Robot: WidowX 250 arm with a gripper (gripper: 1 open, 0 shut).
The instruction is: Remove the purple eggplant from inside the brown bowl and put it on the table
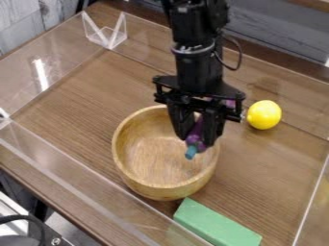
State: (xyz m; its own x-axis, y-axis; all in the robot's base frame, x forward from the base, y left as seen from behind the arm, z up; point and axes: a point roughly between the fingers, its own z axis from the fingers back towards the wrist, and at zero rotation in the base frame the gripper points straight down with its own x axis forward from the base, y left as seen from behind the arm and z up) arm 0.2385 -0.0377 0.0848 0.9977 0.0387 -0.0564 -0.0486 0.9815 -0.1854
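purple eggplant (pixel 194 145) sits center frame, hanging over the inside of the brown bowl (pixel 139 174), right of the bowl's middle. Its green-blue tip points down; can't tell if it clears the bowl floor. gripper (pixel 197 140) is clamped on it, fingers pointing nearly straight down, jaws closed around the purple body. Black arm runs up from there to the top edge of the frame.

Bowl rests on the table (pixel 90 91), lower center. yellow lemon (pixel 264 114) lies right of the gripper, on the tabletop, apart from the bowl. green block (pixel 216 226) sits at the bottom edge, just beside the bowl's lower right rim. Clear acrylic walls (pixel 52 58) edge the table.
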